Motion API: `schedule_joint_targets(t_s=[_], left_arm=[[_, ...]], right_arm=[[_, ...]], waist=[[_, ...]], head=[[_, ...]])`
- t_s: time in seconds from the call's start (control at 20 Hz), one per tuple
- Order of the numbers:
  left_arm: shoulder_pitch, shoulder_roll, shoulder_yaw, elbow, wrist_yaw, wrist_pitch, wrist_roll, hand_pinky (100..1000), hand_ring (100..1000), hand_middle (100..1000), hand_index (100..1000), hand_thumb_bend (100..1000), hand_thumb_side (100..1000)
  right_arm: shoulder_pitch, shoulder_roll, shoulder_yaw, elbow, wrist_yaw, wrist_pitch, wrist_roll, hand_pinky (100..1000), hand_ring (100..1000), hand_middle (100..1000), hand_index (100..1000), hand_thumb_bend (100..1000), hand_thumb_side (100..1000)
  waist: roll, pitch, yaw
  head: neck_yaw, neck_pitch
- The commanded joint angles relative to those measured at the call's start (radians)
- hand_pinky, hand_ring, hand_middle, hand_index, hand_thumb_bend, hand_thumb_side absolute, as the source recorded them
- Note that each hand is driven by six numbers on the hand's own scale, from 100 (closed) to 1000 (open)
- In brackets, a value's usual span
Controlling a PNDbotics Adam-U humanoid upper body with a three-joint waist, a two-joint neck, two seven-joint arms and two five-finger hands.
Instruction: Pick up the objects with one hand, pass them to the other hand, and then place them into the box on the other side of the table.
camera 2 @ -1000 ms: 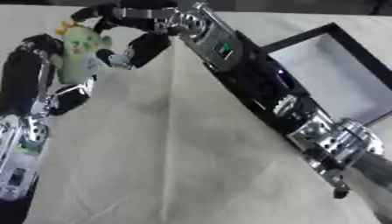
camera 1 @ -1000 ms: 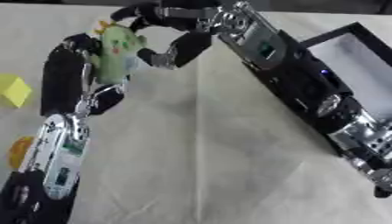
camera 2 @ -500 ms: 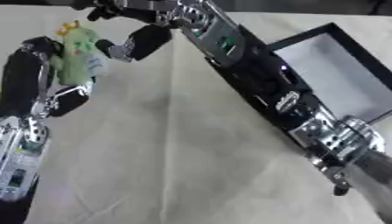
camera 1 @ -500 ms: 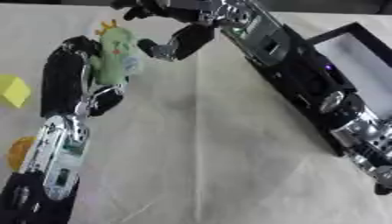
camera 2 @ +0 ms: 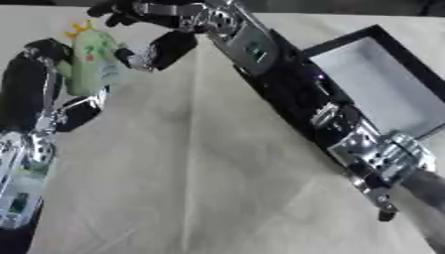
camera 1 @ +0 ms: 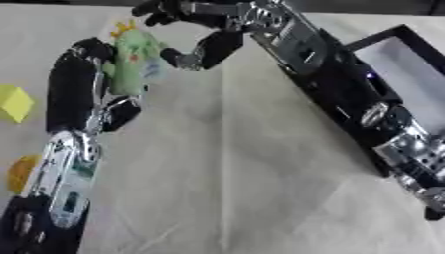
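A green soft toy with a yellow crest is held upright in my left hand, whose fingers are curled round it at the upper left. My right hand reaches across from the right with its fingers spread. Its fingertips hover just above the crest, and its thumb points at the toy's right side with a narrow gap between them. The black box with a pale grey inside lies at the right edge of the table, behind my right forearm.
A yellow block lies on the table at the far left, and an orange thing shows below it beside my left forearm. A beige cloth covers the table.
My right hand has shifted slightly but stays close to the toy, and its fingers have opened wider. My left hand still holds the toy in about the same place.
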Motion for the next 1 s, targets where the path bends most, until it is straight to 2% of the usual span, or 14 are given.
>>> schedule_joint_targets(t_s=[0.05,0.45,0.7,1.0], left_arm=[[-0.013,0.008,-0.01,-0.023,-0.011,-0.016,0.0,726,585,480,548,319,100],[-0.017,0.009,-0.025,-0.024,-0.027,-0.042,-0.002,729,587,481,549,325,100],[-0.018,0.009,-0.028,-0.025,-0.045,-0.052,0.002,733,590,483,551,332,100],[-0.021,0.009,-0.029,-0.031,-0.066,-0.061,0.011,735,591,485,553,336,100]], right_arm=[[-0.026,-0.023,-0.007,-0.002,0.001,-0.014,0.023,1000,979,1000,1000,100,391],[-0.03,-0.022,0.0,-0.007,-0.029,-0.006,0.103,1000,979,1000,1000,100,481],[-0.028,-0.021,0.012,-0.008,-0.027,0.002,0.197,1000,977,1000,1000,100,610],[-0.025,-0.02,0.009,-0.011,-0.008,-0.019,0.275,1000,968,996,1000,100,601]], waist=[[-0.007,0.002,0.002],[-0.01,0.002,0.006],[-0.012,0.004,0.008],[-0.014,0.004,0.011]], head=[[-0.003,-0.002],[-0.008,-0.002],[-0.008,-0.002],[-0.013,-0.002]])
